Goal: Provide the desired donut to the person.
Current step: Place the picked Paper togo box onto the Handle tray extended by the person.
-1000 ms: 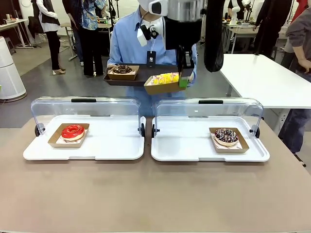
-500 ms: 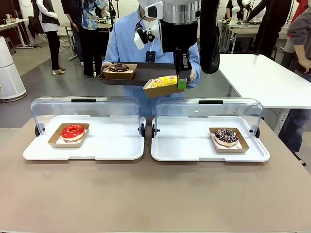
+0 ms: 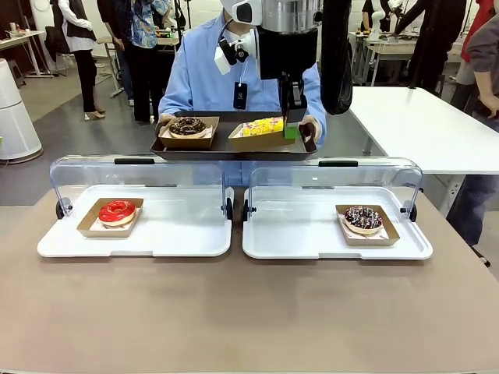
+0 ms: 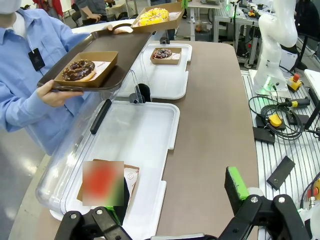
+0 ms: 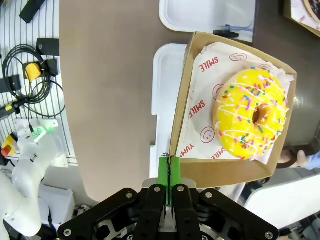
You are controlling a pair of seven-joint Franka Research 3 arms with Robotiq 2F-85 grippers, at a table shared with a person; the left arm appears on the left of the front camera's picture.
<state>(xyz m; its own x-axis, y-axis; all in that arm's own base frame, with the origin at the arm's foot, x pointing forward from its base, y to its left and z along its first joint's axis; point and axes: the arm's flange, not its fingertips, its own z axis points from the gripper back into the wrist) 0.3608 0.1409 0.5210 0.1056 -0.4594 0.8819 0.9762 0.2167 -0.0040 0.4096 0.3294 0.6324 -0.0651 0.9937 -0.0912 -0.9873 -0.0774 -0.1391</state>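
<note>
My right gripper (image 5: 169, 186) is clamped on the thin wall of the yellow donut's carton (image 5: 186, 120), above the person's tray (image 3: 226, 148); the card looks light and flexible, so the rim pinch suits. My left gripper (image 4: 175, 220) sits apart.

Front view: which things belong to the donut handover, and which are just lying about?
In the job:
right gripper
yellow donut in its box
brown tray
person

Lying about:
chocolate donut on the tray
red donut
sprinkled chocolate donut
two white cases
left gripper
</note>
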